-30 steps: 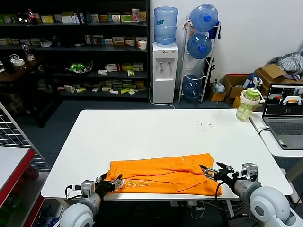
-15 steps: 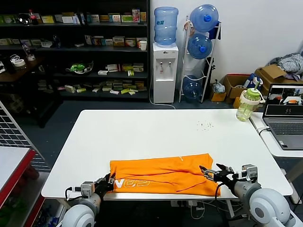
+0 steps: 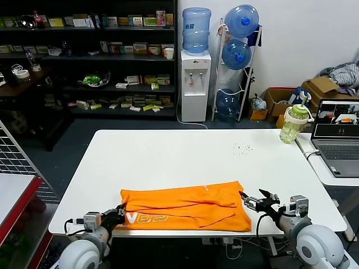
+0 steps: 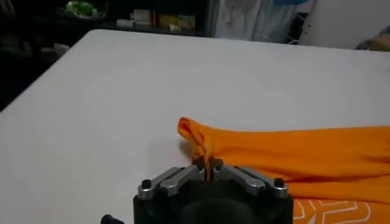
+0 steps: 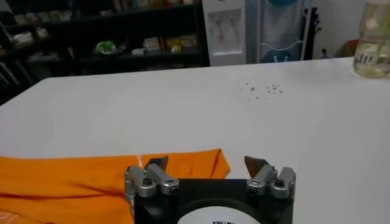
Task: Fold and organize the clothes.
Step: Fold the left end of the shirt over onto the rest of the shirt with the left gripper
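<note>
orange t-shirt [image 3: 185,206] on white table [image 3: 168,157], left gripper [image 3: 116,214] seemingly pinching it

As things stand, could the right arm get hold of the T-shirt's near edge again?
Probably yes: the right gripper is open just beside the T-shirt, with nothing between them.

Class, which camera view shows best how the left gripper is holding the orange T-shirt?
The left wrist view: the left gripper has its jaws shut on a pinched fold at the end of the orange T-shirt. The head view shows the whole shirt, but the grip looks tiny at the table's near edge. The right wrist view shows only the shirt's other end.
</note>
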Motion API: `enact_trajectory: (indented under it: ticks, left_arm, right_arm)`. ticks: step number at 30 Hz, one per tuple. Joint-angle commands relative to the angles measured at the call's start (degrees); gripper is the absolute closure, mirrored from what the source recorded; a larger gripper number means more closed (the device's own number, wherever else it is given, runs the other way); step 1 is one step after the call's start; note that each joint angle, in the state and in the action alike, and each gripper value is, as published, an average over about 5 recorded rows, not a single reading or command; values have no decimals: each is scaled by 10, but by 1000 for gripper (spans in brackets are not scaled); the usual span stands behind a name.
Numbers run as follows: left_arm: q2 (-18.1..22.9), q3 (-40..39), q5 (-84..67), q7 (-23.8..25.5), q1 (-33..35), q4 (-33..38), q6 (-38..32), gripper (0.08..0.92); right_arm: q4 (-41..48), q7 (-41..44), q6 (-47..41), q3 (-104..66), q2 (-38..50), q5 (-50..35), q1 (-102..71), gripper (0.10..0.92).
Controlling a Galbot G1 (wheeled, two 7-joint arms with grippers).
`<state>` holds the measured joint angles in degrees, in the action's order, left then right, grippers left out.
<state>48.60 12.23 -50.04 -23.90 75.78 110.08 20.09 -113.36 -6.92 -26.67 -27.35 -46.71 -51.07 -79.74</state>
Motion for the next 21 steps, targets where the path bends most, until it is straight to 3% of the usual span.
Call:
enact_trajectory:
  ticks: [1,6,11,16,21]
  left_arm:
    - [-114,152,-42,10,50,29,-1,873]
    - [-187,196,-58,26,66,-29,-7,873]
    - [-251,184,-59,37,47,-115,-19,873]
    - [-270,167,-59,30,26,-121,-15,873]
    - [-241,146,-104,-3,31,-31,11,873]
  right_arm:
    - [64,75,109,-16,-20,94,-10,203]
    - [74,81,121,-34,-24,102,-22,203]
    - [78,80,125,-41,-27,104,-24,203]
    - [82,78,125,-42,-34,112,-26,203]
    - [80,76,123,-42,-42,120,-28,203]
